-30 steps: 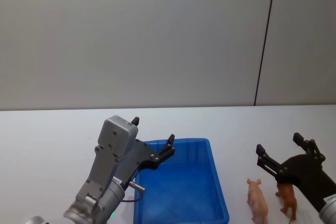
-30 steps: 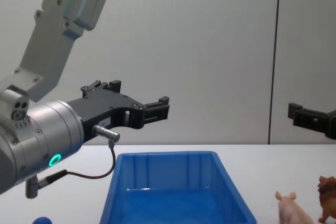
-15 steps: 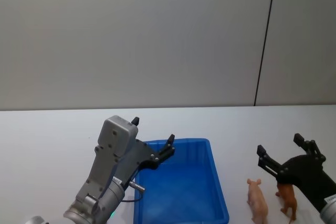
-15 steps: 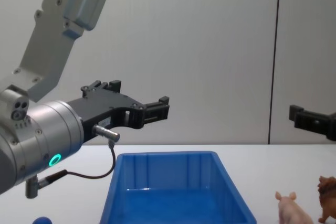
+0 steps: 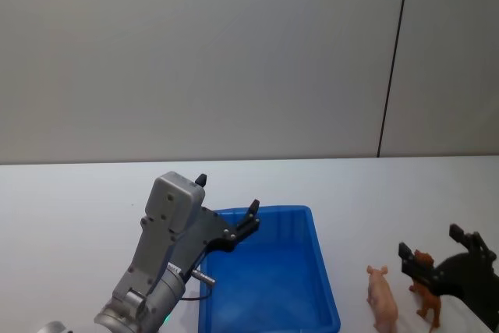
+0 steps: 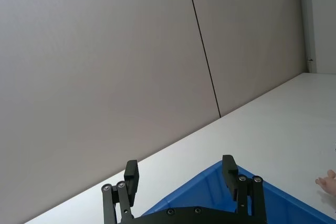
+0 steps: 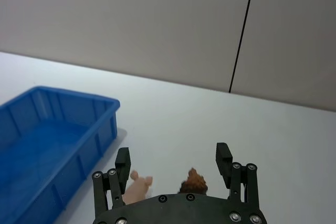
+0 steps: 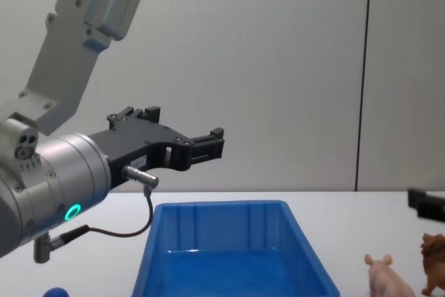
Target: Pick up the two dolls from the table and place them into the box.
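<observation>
The two dolls stand on the white table (image 5: pixel 366 193) right of the box: a pale pink pig (image 5: pixel 382 299) and a reddish-brown shaggy animal (image 5: pixel 427 295). My right gripper (image 5: pixel 431 242) is open and low over the brown doll, whose head shows between the spread fingers. In the right wrist view the brown doll (image 7: pixel 193 180) sits just ahead of the palm, the pig (image 7: pixel 137 182) beside one finger, and the gripper (image 7: pixel 173 156) holds nothing. The blue box (image 5: pixel 310 216) stands empty. My left gripper (image 5: pixel 227 193) hangs open above the box's left side.
A small blue ball (image 8: pixel 55 291) lies on the table at the near left, under my left arm. A grey wall with a dark vertical seam (image 5: pixel 394 60) rises behind the table. Bare tabletop stretches behind the box and the dolls.
My right gripper has dropped lower and drawn nearer, so its open fingers are now above the brown doll. The left arm, box and both dolls have not moved.
</observation>
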### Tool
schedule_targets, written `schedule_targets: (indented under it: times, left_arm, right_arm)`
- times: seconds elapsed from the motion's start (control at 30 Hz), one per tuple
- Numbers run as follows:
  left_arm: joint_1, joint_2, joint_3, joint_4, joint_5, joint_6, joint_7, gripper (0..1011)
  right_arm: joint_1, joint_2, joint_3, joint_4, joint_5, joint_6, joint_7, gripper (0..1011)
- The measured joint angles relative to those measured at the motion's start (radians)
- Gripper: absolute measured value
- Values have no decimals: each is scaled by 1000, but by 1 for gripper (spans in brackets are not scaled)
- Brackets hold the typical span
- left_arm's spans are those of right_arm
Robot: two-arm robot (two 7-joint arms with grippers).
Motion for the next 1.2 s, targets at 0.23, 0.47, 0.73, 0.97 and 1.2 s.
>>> schedule_targets:
  times: [0.23, 0.47, 0.73, 0.97, 1.2]
  left_arm:
    - [0, 0, 0, 0, 0, 0, 0, 1001]
    - [0, 0, 0, 0, 0, 0, 0, 1001]
    - [0, 0, 0, 0, 0, 0, 0, 1001]
    - [0, 0, 0, 0, 0, 0, 0, 1001]
    - [0, 0, 0, 0, 0, 0, 0, 1001]
  right_arm:
    - [-11, 21, 12, 33, 5, 28, 24, 1001]
    - [-17, 27, 16, 56, 17, 54, 33, 1001]
    - [-17, 21, 14, 95, 28, 89, 39, 1001]
    - [-9, 8, 6, 126, 32, 111, 41, 970]
    - [-2, -3, 1, 146, 45, 122, 39, 821]
